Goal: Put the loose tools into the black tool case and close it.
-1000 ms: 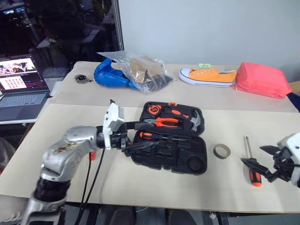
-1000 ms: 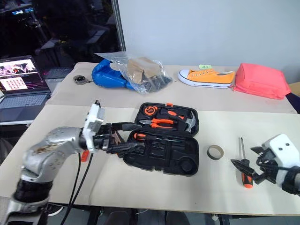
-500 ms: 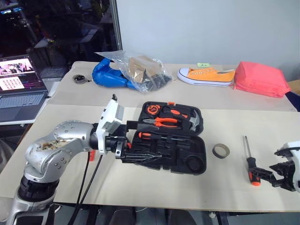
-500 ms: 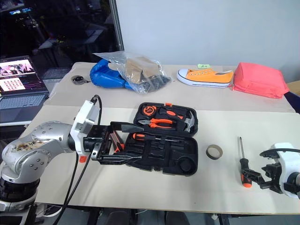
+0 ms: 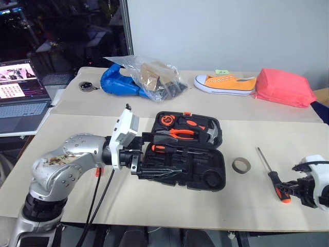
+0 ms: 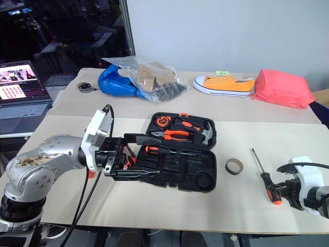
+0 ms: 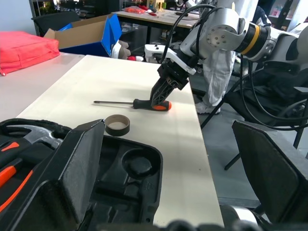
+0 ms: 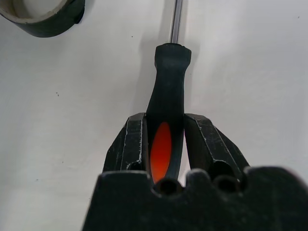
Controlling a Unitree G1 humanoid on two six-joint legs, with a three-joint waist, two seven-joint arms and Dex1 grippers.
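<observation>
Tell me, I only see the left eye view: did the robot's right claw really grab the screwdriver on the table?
Observer: Yes. In the right wrist view both fingers press the sides of the screwdriver handle, down at its orange end.
Operator: Is it up in the air?
Observer: No. In the left wrist view the screwdriver lies flat on the table, with the right gripper coming down on its handle.
Operator: What is next to it?
Observer: The tape roll lies between the screwdriver and the black tool case, touching neither.
Operator: And the other claw?
Observer: The left gripper is open, at the case's left edge.
</observation>
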